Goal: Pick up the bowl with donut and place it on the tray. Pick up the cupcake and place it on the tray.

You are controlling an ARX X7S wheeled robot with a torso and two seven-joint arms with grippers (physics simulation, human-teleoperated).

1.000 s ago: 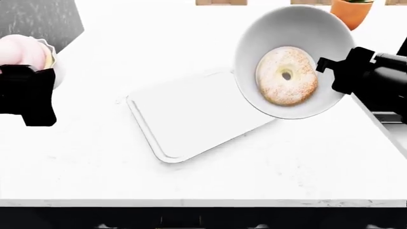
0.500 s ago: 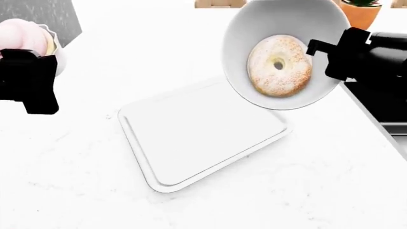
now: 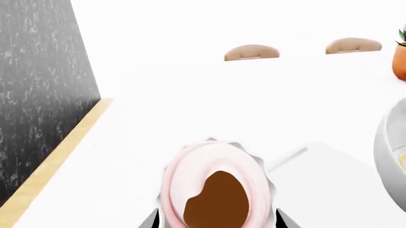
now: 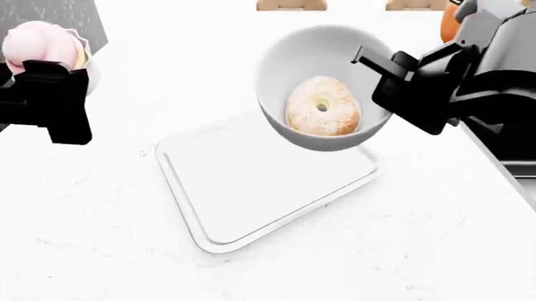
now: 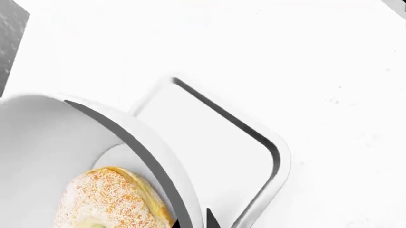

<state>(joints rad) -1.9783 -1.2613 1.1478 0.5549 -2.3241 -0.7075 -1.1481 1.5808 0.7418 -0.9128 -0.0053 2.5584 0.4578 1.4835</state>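
The white bowl [image 4: 314, 69] hangs in the air over the far right part of the steel tray [image 4: 251, 188], tilted slightly, with the sugared donut [image 4: 322, 115] inside. My right gripper [image 4: 378, 68] is shut on the bowl's right rim. In the right wrist view the bowl wall [image 5: 38, 137], the donut [image 5: 111, 202] and the tray [image 5: 209, 142] below show; the gripper [image 5: 193, 222] pinches the rim. At the far left my left gripper [image 4: 46, 84] is shut on the pink cupcake [image 4: 37, 44], held above the counter. The left wrist view shows the cupcake [image 3: 216, 190] between the fingers.
An orange plant pot [image 4: 450, 15] stands at the back right behind the right arm. A dark speckled wall [image 4: 50, 15] rises at the back left. A black basin edge [image 4: 511, 160] lies at the right. Wooden chair backs [image 3: 252, 51] show beyond the counter.
The bowl has moved left and down over the tray and tipped closer to level. The head view shifted. The left gripper keeps the cupcake at about the same place.
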